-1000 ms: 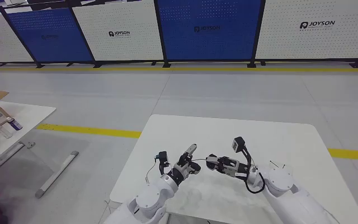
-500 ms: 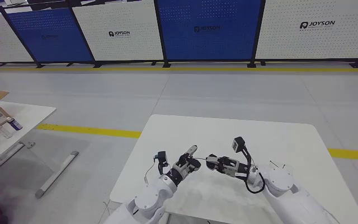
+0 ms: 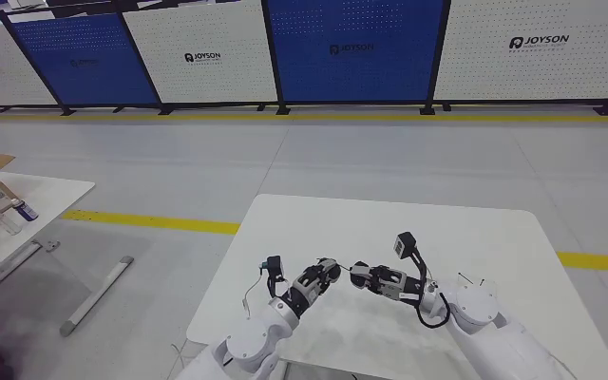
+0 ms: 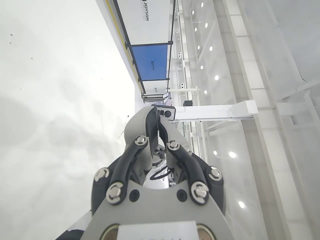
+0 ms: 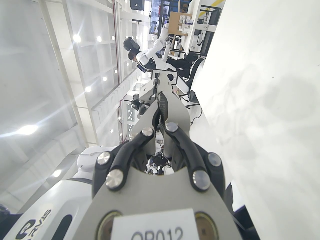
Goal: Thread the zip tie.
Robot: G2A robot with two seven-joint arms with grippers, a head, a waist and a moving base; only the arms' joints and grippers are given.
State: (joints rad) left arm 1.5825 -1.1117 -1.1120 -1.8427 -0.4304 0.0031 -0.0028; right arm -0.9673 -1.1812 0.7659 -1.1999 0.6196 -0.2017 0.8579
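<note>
My left gripper (image 3: 330, 269) is pinched closed, on what I cannot tell. At its 3 o'clock, the zip tie (image 5: 157, 81) is nipped in my closed right gripper (image 3: 356, 275). I fear any wrist twist would send the thin tip wide of the head.

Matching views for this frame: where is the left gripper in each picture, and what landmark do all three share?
Top view: left gripper over the table, tip to tip with the right gripper.
Left wrist view: left gripper at centre, fingers shut, pointing away.
Right wrist view: left gripper just beyond the right gripper's tips, facing the camera.
Shared landmark: the white table.
</note>
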